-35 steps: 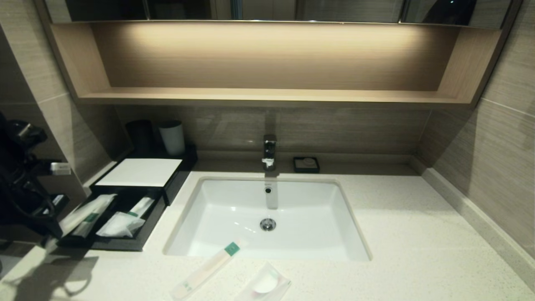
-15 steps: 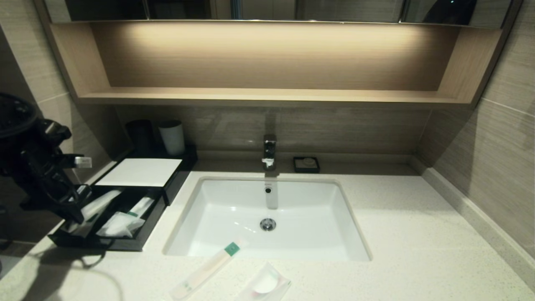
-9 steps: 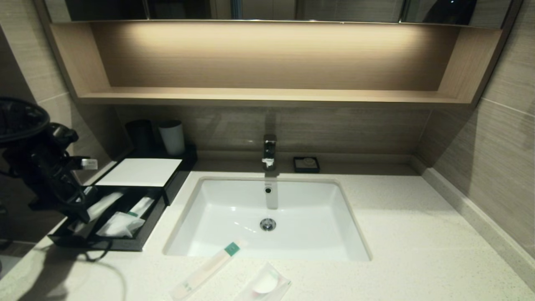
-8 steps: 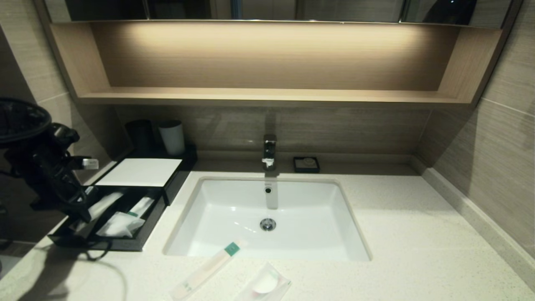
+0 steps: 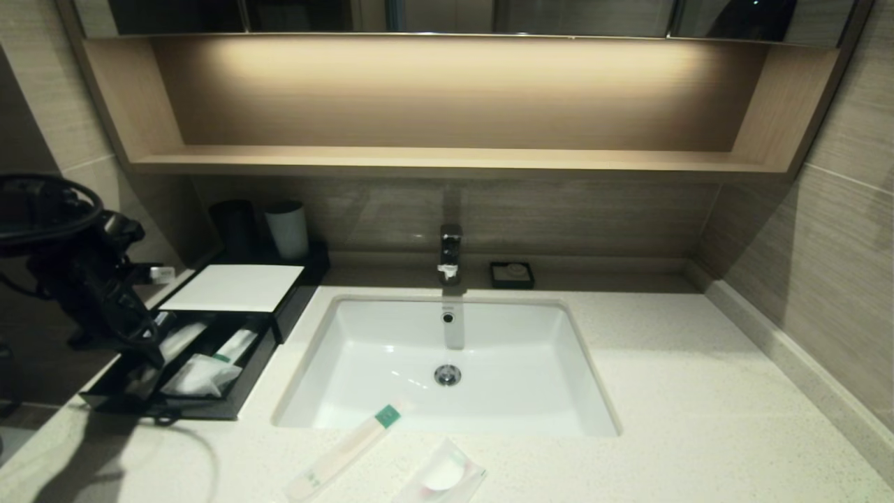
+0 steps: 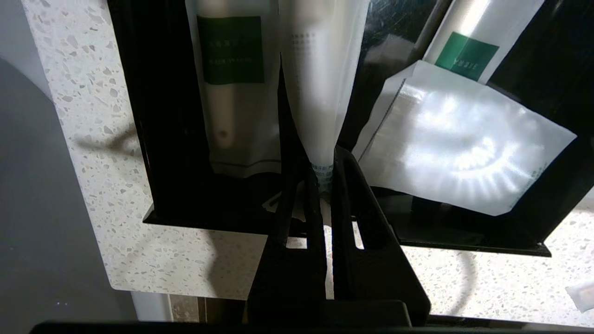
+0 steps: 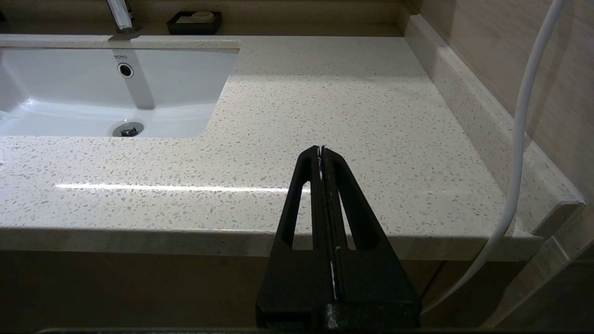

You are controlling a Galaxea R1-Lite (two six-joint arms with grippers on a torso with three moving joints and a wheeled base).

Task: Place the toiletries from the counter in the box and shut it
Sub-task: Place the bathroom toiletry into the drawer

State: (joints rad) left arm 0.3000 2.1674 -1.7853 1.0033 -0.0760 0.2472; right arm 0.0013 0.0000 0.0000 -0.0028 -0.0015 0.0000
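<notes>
My left gripper (image 5: pixel 155 353) is over the pull-out drawer tray (image 5: pixel 209 409) of the black box with the white top (image 5: pixel 234 286). It is shut on the end of the long clear sleeve (image 6: pixel 320 69), which reaches into the tray; its dark end does not show. The whitish packet with a green end (image 5: pixel 349 447) and the small square sachet with a white disc (image 5: pixel 443 475) lie on the counter (image 5: pixel 684 391) in front of the sink (image 5: pixel 391 349). My right gripper (image 7: pixel 321 150) is shut and empty off the counter's front right edge.
The tray holds a green-labelled packet (image 6: pixel 229 69), another (image 6: pixel 466 55) and a white square sachet (image 6: pixel 464 148). A black cup (image 5: pixel 234 227) and a white cup (image 5: pixel 288 230) stand behind the box. A tap (image 5: pixel 450 255) and a small black dish (image 5: pixel 512 274) are at the back.
My left arm has moved right and forward, from beside the tray's left edge to over the tray, carrying the sleeve. The items on the counter have not moved.
</notes>
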